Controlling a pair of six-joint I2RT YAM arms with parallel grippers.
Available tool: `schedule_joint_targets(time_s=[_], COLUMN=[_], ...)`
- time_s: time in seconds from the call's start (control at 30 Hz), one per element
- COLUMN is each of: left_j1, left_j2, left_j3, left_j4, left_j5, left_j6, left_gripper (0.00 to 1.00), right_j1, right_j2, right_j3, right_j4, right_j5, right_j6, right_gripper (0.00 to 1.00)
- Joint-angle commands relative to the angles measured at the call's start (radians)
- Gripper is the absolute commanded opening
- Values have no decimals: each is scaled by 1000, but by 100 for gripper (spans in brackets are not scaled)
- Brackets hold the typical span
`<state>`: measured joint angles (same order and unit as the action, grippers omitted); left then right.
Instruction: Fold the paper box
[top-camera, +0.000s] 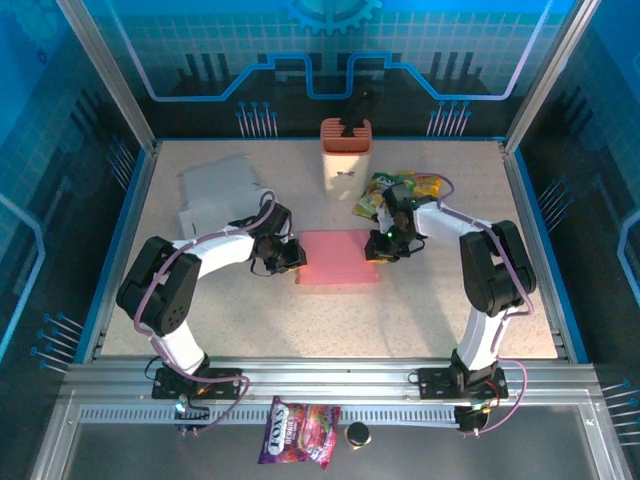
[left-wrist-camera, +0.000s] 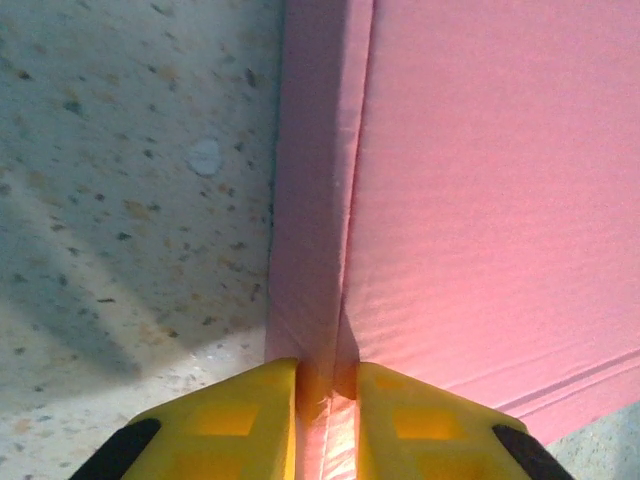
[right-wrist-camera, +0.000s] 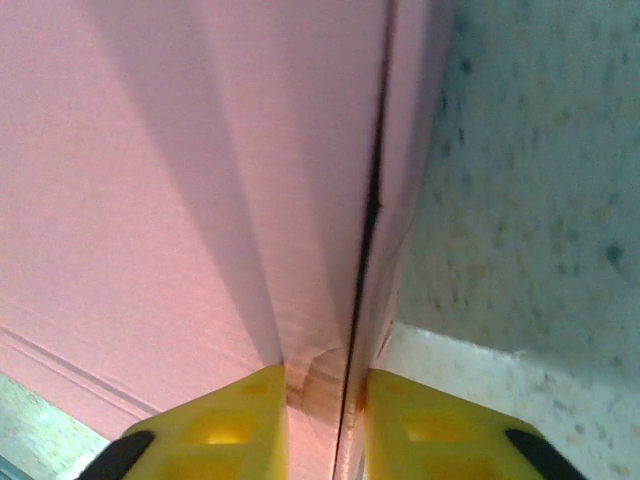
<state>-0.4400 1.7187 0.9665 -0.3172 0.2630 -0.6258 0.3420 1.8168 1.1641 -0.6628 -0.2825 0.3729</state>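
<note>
The pink paper box (top-camera: 337, 258) lies folded up in the middle of the table. My left gripper (top-camera: 290, 255) is closing on its left edge: in the left wrist view the yellow fingers (left-wrist-camera: 230, 425) are on both sides of the folded side wall of the paper box (left-wrist-camera: 480, 200), with the gripper (left-wrist-camera: 327, 420) straddling the crease. My right gripper (top-camera: 378, 248) is opening at the right edge; in the right wrist view the doubled side flap of the paper box (right-wrist-camera: 180, 170) is in the gripper (right-wrist-camera: 327, 425), between the fingers (right-wrist-camera: 225, 430).
A salmon holder (top-camera: 346, 152) with dark tools stands at the back centre. Snack packets (top-camera: 400, 188) lie behind the right gripper. A flat white cardboard box lies at the back left. A candy bag (top-camera: 297, 432) and a small black cap (top-camera: 357, 434) rest on the front rail.
</note>
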Motion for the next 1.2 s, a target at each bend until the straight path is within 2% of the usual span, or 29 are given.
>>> schedule_joint_targets(time_s=[0.0,0.17,0.37,0.6,0.77,0.9,1.17], left_j1=[-34,-38,-38,-38,-24,13,61], left_j2=[-12,-21,-5,-5,-20,-41,-24], left_j3=[-14,-36,-17,-30,-73,-138,-178], left_j4=[-57,-48,-57,-55,-21,63,107], left_j5=[3,6,7,-12,-4,54,102], left_j6=[9,11,40,38,26,9,8], left_gripper=[20,18,15,10,0,0,0], right_j1=[12,-33,-95,-136,-148,-149,-136], right_j2=[-84,-166,-149,-44,17,39,72], right_j3=[-81,-158,-159,-100,-63,-60,-90], right_j4=[-46,-5,79,112,131,178,336], right_j5=[35,20,-136,-209,-296,-384,-564], right_j6=[7,2,-51,-89,-118,-113,-20], right_gripper=[29,42,59,64,67,69,70])
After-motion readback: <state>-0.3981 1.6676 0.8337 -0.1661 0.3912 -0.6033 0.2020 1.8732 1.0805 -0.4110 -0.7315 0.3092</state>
